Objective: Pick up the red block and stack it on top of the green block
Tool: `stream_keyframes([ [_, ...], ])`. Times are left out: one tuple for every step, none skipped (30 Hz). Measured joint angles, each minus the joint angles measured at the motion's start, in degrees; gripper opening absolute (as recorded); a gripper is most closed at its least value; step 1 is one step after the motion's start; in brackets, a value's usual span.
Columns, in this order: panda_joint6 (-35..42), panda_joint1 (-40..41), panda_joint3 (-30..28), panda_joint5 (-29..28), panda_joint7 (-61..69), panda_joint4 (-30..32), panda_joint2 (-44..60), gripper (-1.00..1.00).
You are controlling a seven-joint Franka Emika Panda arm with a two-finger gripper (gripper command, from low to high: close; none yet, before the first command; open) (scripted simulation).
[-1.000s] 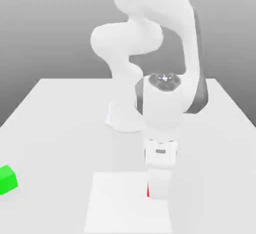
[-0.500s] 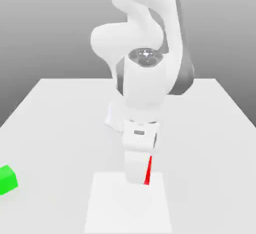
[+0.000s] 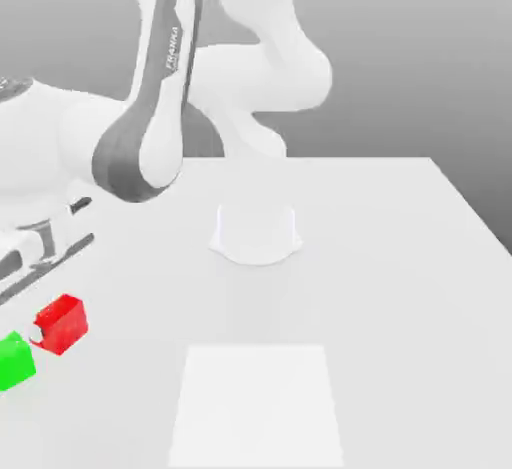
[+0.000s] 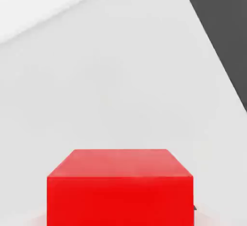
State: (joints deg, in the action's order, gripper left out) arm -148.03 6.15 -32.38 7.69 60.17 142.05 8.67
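Red block: clamped in my pincer, jaws closed narrow on its sides; it hangs above the counter at the exterior view's far left. In the hand view the red block sits directly under my palm, square to the camera.
Green block: rests on the counter at the exterior view's left edge, partly cut off by the frame.
Key relation: the green block lies just beside and below the red one, offset toward the exterior view's left and nearer the camera; their near corners look almost touching in that view, though I judge the red one is raised rather than in contact.
Axis: both are cubes, so no long axis matters; I only need the faces roughly parallel.
Next move, as I judge it: a short shift over the green block, then a straight descent before opening.
Around: pale square patch on the counter, well apart toward the exterior view's right; my own base further back.
In the way: nothing stands between the two blocks.
Risk: clipping the green block's edge if I lower too soon.
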Motion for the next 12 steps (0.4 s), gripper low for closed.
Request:
stream_keyframes([
  [0.31,1.55,-0.72,0.78,2.04,-0.80,0.28,-1.00],
  [0.29,2.80,-1.20,1.74,3.89,-1.46,0.79,-1.00],
  [-0.28,3.65,-1.09,2.98,5.36,-1.86,1.74,-1.00],
  [-1.13,4.42,-0.55,4.37,6.65,-2.13,2.93,-1.00],
  [-2.08,5.10,0.16,5.92,7.89,-2.34,4.27,-1.00],
  [-3.16,5.94,1.16,7.47,9.08,-2.51,5.67,-1.00],
  [-4.26,6.72,2.17,9.15,10.32,-2.68,7.15,-1.00],
  [-5.33,7.50,3.21,10.93,11.61,-2.84,8.68,-1.00],
  [-6.43,8.57,4.54,12.66,12.87,-3.00,10.18,-1.00],
  [-7.05,9.18,5.30,13.62,13.57,-3.09,11.02,1.00],
  [-7.05,9.18,5.30,13.62,13.57,-3.09,11.02,1.00],
  [-7.05,9.18,5.30,13.62,13.57,-3.09,11.02,1.00],
])
